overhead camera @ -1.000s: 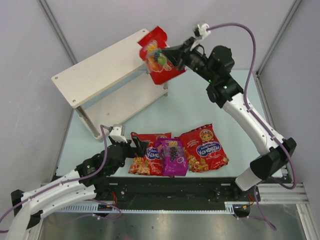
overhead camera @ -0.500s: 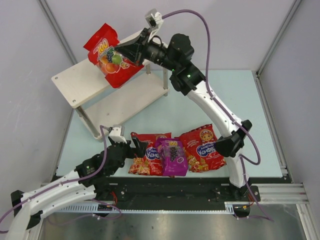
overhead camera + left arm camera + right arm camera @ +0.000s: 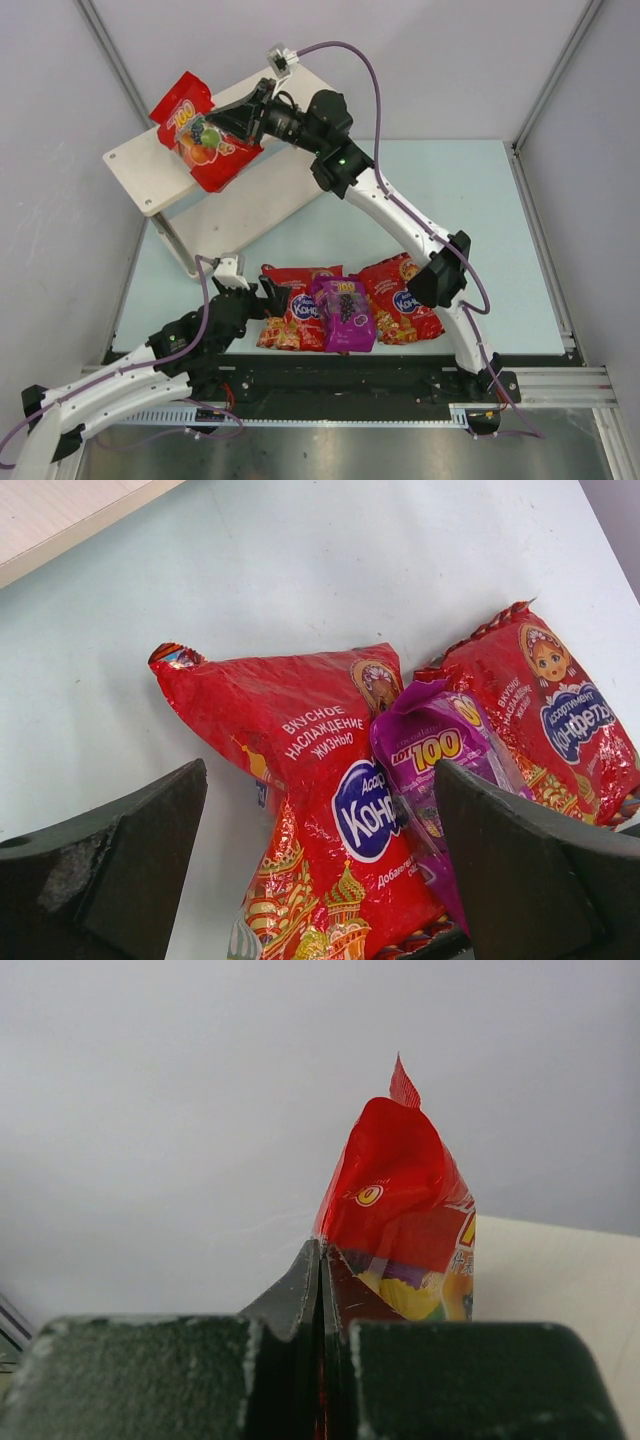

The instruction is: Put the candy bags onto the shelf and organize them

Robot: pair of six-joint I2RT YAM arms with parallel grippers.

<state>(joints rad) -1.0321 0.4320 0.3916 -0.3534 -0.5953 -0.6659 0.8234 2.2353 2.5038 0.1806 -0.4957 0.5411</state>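
A pale teal table [image 3: 480, 200] carried everything. At its far left stood the small two-tier shelf of pale wooden boards on thin metal legs [image 3: 140, 172]. The white-and-black right arm [image 3: 400, 215] reached diagonally across to the shelf's top board. The left arm [image 3: 110, 385] lay low along the near left edge.

Three glossy candy bags lay together on the table by the near edge:
- a red plastic pouch with a blue oval logo [image 3: 292, 318] [image 3: 320, 780];
- a second red pouch of the same print [image 3: 400, 300] [image 3: 550, 720], to its right;
- a purple pouch with grapes [image 3: 345, 312] [image 3: 440, 770], resting over their meeting edges.

The fourth bag, a red pouch with fruit print [image 3: 195, 135] [image 3: 395, 1200], hung over the left end of the top board. Whether it touched the wood could not be told.

The right gripper [image 3: 225, 118] [image 3: 320, 1260] was pinched tight on that pouch's edge. The left gripper [image 3: 268, 297] [image 3: 320, 840] hovered with its fingers spread wide just above the first red pouch, holding nothing.
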